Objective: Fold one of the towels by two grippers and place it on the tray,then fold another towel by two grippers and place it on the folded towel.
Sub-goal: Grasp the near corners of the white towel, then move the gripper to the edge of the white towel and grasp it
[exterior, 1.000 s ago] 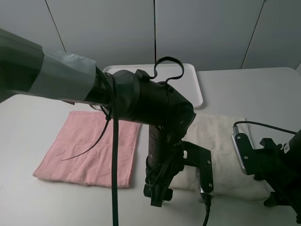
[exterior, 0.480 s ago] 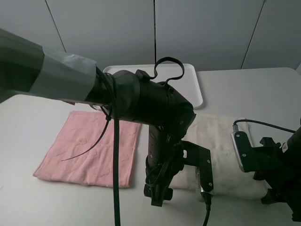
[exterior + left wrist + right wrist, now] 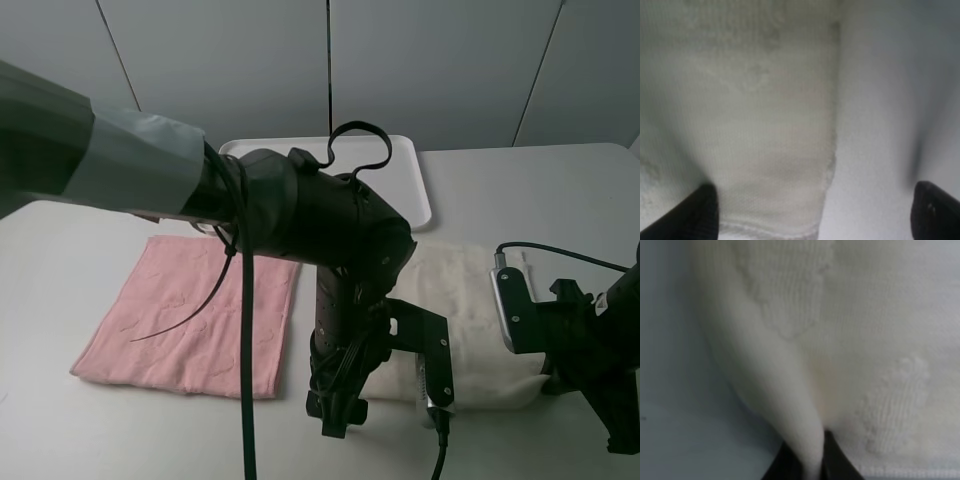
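The cream-white towel (image 3: 468,300) lies flat on the table, right of centre, with the pale pink towel (image 3: 190,315) spread to its left. Behind them sits the white tray (image 3: 405,175). My left gripper (image 3: 340,415) stands open at the cream towel's near left corner. In the left wrist view that towel corner (image 3: 770,140) lies between the wide-apart fingertips (image 3: 700,215), which straddle it (image 3: 815,222). At the near right corner my right gripper (image 3: 548,378) is shut on the cream towel. The right wrist view shows a fold of the towel (image 3: 790,390) pinched in the dark fingers (image 3: 785,465).
The thick left arm (image 3: 260,210) with its taped sleeve and dangling cable crosses over the pink towel's far right corner and the tray's front rim. Bare table shows right of the cream towel and along the near edge.
My right gripper has closed on the cream towel's near right edge and shifted slightly toward the towel, bunching the corner. The left arm has not moved and stays open.
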`<state>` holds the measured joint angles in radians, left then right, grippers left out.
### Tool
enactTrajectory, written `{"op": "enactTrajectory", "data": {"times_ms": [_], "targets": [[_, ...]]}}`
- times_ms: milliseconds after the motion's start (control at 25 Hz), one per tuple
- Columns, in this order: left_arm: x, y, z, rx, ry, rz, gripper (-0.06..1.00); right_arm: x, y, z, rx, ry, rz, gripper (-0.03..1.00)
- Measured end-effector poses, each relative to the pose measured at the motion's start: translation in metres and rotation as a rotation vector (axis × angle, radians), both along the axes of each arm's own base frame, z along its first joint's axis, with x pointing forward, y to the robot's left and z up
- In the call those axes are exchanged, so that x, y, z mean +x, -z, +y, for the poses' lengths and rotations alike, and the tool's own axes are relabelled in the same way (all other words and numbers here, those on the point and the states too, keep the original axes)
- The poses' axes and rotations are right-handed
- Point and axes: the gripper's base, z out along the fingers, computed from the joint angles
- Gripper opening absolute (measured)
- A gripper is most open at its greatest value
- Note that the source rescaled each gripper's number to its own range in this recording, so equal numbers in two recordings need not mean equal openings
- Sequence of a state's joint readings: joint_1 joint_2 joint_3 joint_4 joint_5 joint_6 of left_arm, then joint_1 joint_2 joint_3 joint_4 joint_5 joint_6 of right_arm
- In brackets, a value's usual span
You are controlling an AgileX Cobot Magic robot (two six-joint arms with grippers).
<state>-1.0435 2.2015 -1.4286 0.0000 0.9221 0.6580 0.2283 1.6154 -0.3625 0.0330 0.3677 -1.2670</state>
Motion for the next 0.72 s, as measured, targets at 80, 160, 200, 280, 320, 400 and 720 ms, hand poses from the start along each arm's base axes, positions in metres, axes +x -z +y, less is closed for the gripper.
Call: {"op": "enactTrajectory", "data": {"times_ms": [80, 160, 200, 280, 320, 400, 720], "targets": [[0.0003, 0.0, -0.0005, -0.006, 0.0, -0.003, 1.0, 0.0, 0.0, 0.0, 0.0, 0.0, 0.0, 0.0], [0.0008, 0.0, -0.0014, -0.015, 0.0, -0.009, 1.0, 0.0, 0.0, 0.0, 0.0, 0.003, 0.0, 0.0], [0.0011, 0.0001, -0.002, -0.021, 0.0, -0.013, 1.0, 0.0, 0.0, 0.0, 0.0, 0.004, 0.0, 0.0], [0.0022, 0.0001, -0.0027, -0.029, -0.005, -0.024, 1.0, 0.0, 0.0, 0.0001, 0.001, 0.012, 0.0, 0.0], [0.0024, 0.0003, -0.003, -0.032, -0.013, -0.027, 1.0, 0.0, 0.0, 0.0001, 0.001, 0.014, 0.0, 0.0], [0.003, 0.0002, -0.0032, -0.035, -0.015, -0.033, 1.0, 0.0, 0.0, 0.0001, 0.001, 0.016, 0.0, 0.0], [0.0077, 0.0007, -0.0037, -0.041, -0.039, -0.084, 0.88, 0.0, 0.0, 0.0001, 0.002, 0.018, 0.001, 0.0]]}}
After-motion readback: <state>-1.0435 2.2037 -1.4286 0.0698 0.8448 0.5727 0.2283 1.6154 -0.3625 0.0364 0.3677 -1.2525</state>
